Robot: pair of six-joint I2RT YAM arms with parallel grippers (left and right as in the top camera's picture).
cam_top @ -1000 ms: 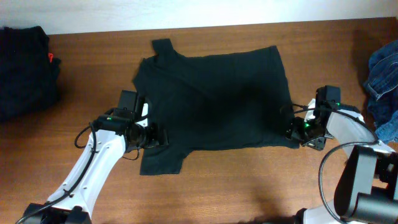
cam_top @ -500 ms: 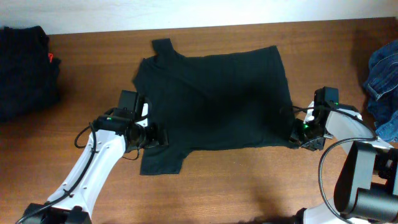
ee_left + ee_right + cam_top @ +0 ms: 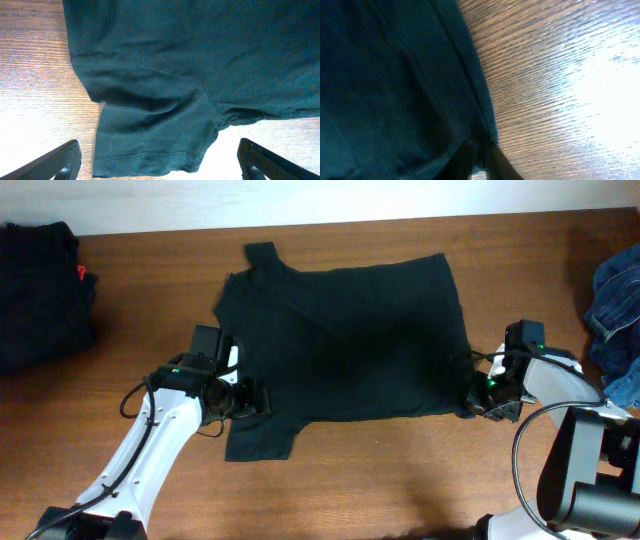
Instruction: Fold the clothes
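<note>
Centre: black short-sleeved cloth T-shirt spread on the brown wooden tabletop.
Far left: dark heap of cloth, well apart.
Far right: blue denim garment.
Shirt's left side, by the near sleeve: left gripper.
Shirt's near right corner: right gripper.

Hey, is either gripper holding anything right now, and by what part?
The right gripper pinches the black T-shirt by its hem corner nearest that arm. The left gripper is open over a sleeve, holding nothing.

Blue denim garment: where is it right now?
In the overhead view the blue denim garment lies at the table's far right edge, past the right gripper at the black T-shirt's corner.
</note>
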